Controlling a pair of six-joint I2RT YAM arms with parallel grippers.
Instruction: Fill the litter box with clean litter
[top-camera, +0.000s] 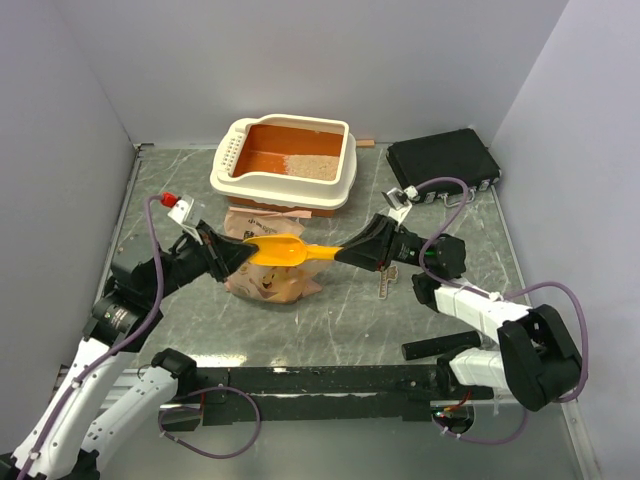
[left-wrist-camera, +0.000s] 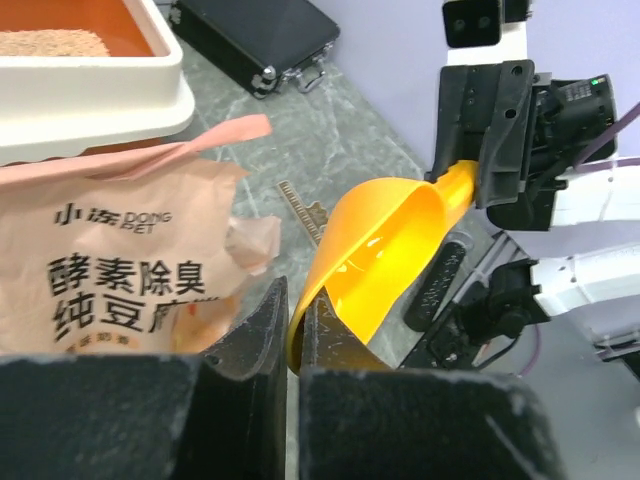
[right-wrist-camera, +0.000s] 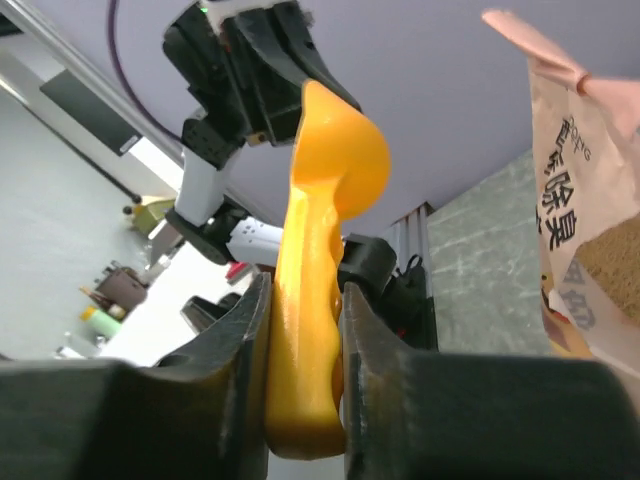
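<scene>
left gripper (top-camera: 232, 256): clenched on scoop (top-camera: 280, 250) bowl rim
right gripper (top-camera: 345, 253): clamped on scoop handle
litter box (top-camera: 232, 178): back of surface (top-camera: 350, 320), behind bag (top-camera: 270, 287)
clean litter (top-camera: 312, 167): small patch in box
progress: early, scoop looks empty, most filling left

One litter box (top-camera: 283, 165) stands on the one tabletop (top-camera: 340, 320), with a single patch of clean litter (top-camera: 312, 168) inside it. There is one printed paper bag (top-camera: 270, 285), one orange-yellow scoop (top-camera: 280, 250) and one black case (top-camera: 445, 160). There are two arms, the left arm (top-camera: 130, 300) and the right arm (top-camera: 480, 310). Each carries one gripper, the left gripper (top-camera: 240, 256) and the right gripper (top-camera: 345, 254), so two in all. One small comb-like strip (top-camera: 385, 287) is also there; what it is cannot be told.
</scene>
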